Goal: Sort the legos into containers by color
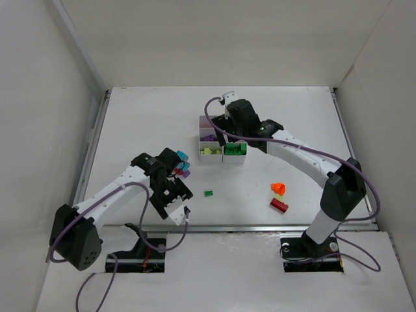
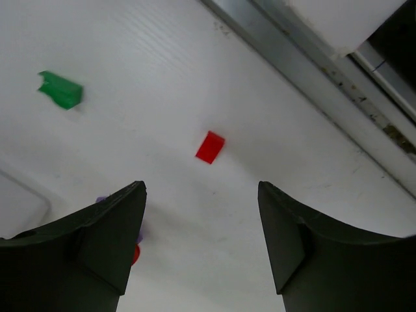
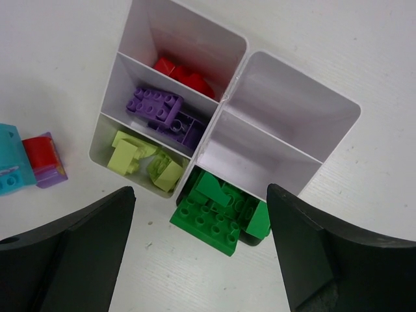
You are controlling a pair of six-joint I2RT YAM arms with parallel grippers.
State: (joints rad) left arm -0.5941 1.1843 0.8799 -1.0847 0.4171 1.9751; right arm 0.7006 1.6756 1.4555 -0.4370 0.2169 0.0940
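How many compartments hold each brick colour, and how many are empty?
With red bricks: 1
With purple bricks: 1
With yellow-green bricks: 1
With green bricks: 1
empty compartments: 2
Total: 6

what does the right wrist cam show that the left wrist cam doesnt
Only the right wrist view: the inside of the white plastic six-compartment tray, with red bricks, purple bricks, yellow-green bricks and green bricks each in their own compartment and two compartments bare. A cyan brick lies on the table beside it.
Only the left wrist view: a loose green brick, a small flat red brick and the metal rail at the table edge.
Both: the white tabletop and an open gripper holding nothing, the right gripper and the left gripper.
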